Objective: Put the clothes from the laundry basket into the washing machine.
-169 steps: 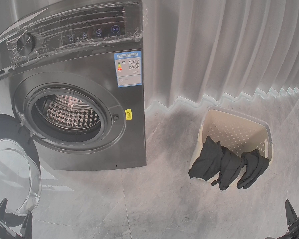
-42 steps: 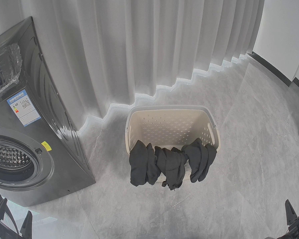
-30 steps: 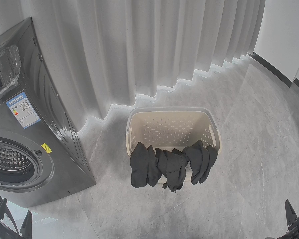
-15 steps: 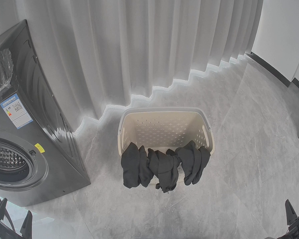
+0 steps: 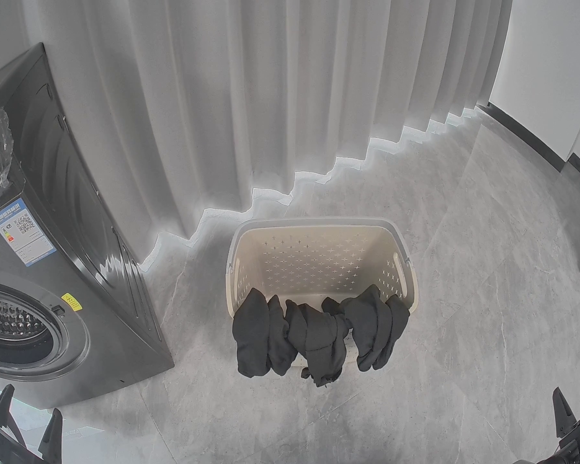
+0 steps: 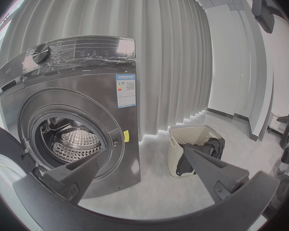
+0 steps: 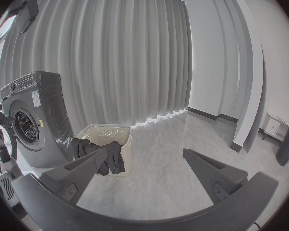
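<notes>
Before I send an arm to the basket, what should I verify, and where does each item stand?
1. The door of the washing machine is swung open and the drum is unblocked: ok.
2. Jaws of the left gripper open and empty: ok.
3. Jaws of the right gripper open and empty: ok.
4. The black clothes hang over the near rim of the laundry basket: ok.
5. A gripper near enough to grasp: not ok; bare floor lies between.
6. More clothes at the basket bottom: cannot tell.

The laundry basket (image 5: 316, 222) stands mid-floor, with black clothes (image 5: 316, 338) draped over its 6 o'clock rim. The washing machine (image 5: 77, 291) sits at 9 o'clock, a curtain (image 5: 270, 78) at 12.
</notes>
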Robot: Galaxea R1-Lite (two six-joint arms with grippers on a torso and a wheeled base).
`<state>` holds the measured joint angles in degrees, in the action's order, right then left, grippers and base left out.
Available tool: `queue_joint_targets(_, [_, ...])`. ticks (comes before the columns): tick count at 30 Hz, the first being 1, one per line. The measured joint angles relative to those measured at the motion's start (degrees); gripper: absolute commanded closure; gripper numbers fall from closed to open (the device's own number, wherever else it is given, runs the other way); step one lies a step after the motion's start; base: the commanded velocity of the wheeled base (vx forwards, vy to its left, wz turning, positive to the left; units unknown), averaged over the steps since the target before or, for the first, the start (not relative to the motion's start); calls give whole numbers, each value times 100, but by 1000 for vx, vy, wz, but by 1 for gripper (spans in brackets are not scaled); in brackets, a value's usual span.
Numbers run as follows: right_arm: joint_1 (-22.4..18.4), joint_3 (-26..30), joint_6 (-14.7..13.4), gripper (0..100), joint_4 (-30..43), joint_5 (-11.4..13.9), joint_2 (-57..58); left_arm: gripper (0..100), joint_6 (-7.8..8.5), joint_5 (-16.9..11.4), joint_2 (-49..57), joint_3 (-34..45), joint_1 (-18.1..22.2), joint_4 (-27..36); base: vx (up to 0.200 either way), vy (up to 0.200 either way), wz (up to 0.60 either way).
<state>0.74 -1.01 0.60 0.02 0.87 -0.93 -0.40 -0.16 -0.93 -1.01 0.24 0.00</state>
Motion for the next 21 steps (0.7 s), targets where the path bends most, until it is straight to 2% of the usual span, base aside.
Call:
queue_joint_targets(7, [0, 0, -2, 0, -5, 0, 0, 0, -2, -2, 0, 0, 0, 0, 0, 0, 0])
queue_joint_targets(13, [-4, 0, -11, 0, -7, -21, 0, 0, -2, 0, 0, 0, -2, 0, 200, -200, 0])
queue_joint_targets(21, [-4, 0, -9, 0, -2, -27, 0, 0, -2, -2, 0, 0, 0, 0, 0, 0, 0])
